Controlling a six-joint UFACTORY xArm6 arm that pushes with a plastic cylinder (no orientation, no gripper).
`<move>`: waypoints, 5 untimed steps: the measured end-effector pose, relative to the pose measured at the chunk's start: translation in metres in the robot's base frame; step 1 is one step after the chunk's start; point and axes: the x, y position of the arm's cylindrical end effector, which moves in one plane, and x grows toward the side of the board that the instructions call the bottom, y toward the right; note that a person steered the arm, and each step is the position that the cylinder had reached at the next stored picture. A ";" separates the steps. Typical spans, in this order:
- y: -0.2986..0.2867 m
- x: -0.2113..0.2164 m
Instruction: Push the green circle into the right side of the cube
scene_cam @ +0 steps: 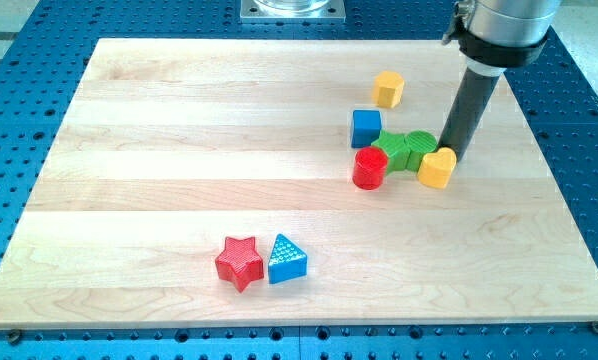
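Green circle (420, 146) sits right of the blue cube (366, 128); my tip (450, 152), a bare rod without fingers, touches its right edge, beside the yellow heart (438, 168).

The tool's dark rod comes down from the view's top right, and my tip (453, 156) sits at the upper right edge of the yellow heart (438, 168), touching or nearly touching it. Just left of my tip lies the green circle (418, 148), pressed against a second green block (393, 152) whose shape is hard to tell. Further left, the blue cube (366, 128) stands just above the red cylinder (369, 168). Above and left of my tip rests a yellow block (387, 89), apart from the cluster. Far down-left on the wooden desk (159, 150), the red star (240, 262) and blue triangle (287, 260) nearly touch.
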 end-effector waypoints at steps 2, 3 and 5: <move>-0.025 0.004; -0.033 0.009; -0.065 0.036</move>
